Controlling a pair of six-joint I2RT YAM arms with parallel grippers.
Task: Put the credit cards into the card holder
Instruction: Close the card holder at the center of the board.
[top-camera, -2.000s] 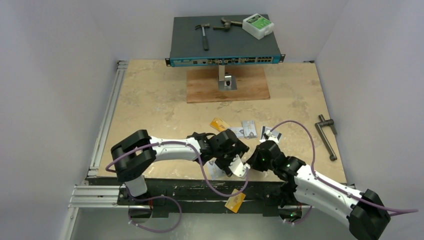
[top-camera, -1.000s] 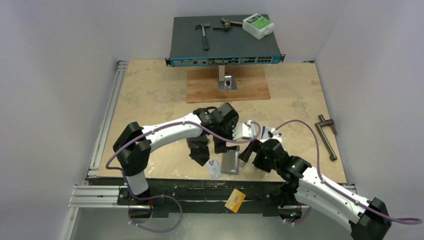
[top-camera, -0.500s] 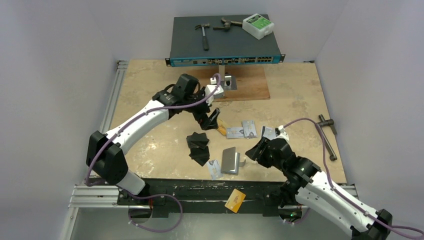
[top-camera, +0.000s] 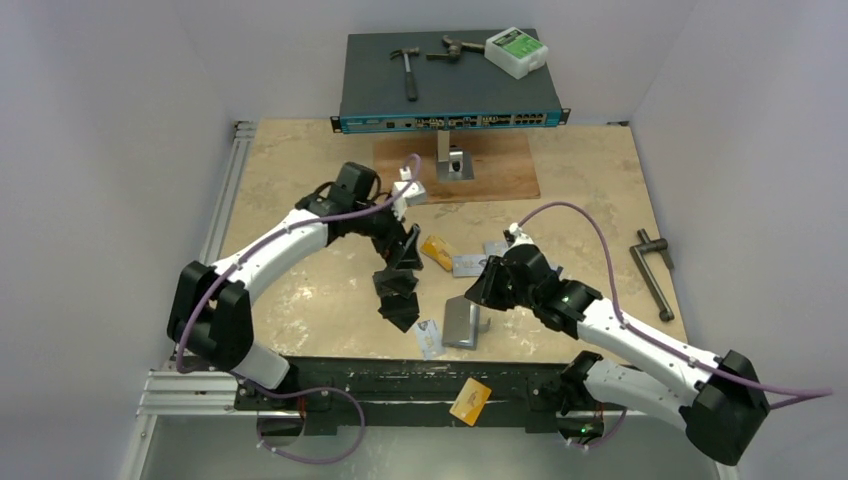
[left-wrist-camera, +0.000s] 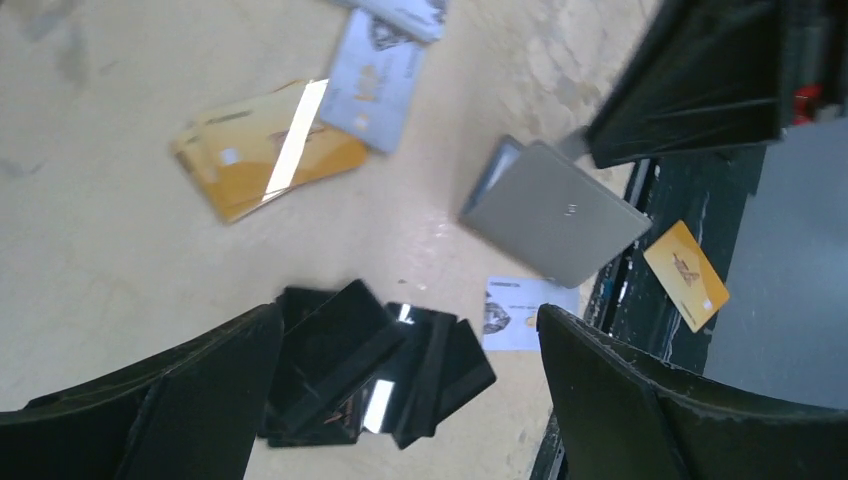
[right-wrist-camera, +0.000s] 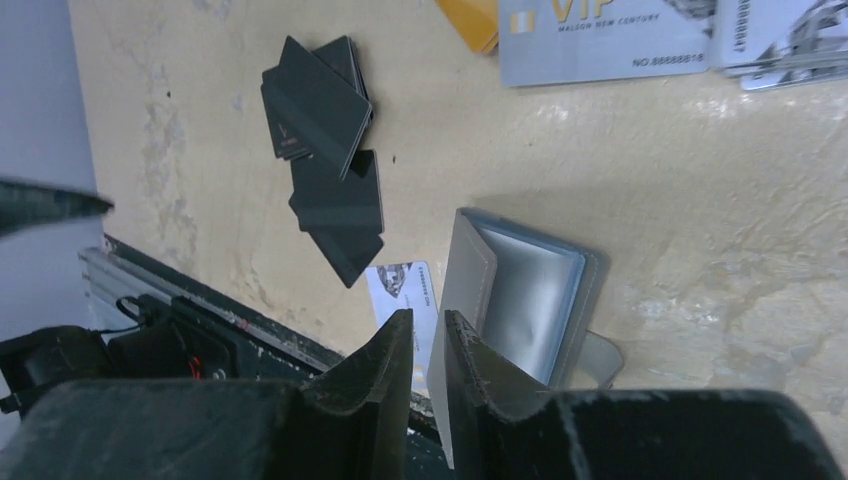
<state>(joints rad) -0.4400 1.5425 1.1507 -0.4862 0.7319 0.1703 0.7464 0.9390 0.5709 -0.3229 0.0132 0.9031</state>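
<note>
Card holder (right-wrist-camera: 520, 290): one, below empty right jaws; left jaws spread.

soft even light, glare on an orange card (left-wrist-camera: 268, 152), slight wrist-view blur.

Layout, front-centre of table (top-camera: 300, 200):
Card holder (top-camera: 461, 322) sits at the front edge, my right gripper (right-wrist-camera: 428, 320) at its corner. A card (top-camera: 429, 338) lies just left of it, black cards (top-camera: 397, 295) further left, more cards (top-camera: 470, 265) behind. Stray card (top-camera: 470, 400) down on the front rail (top-camera: 340, 378).
</note>
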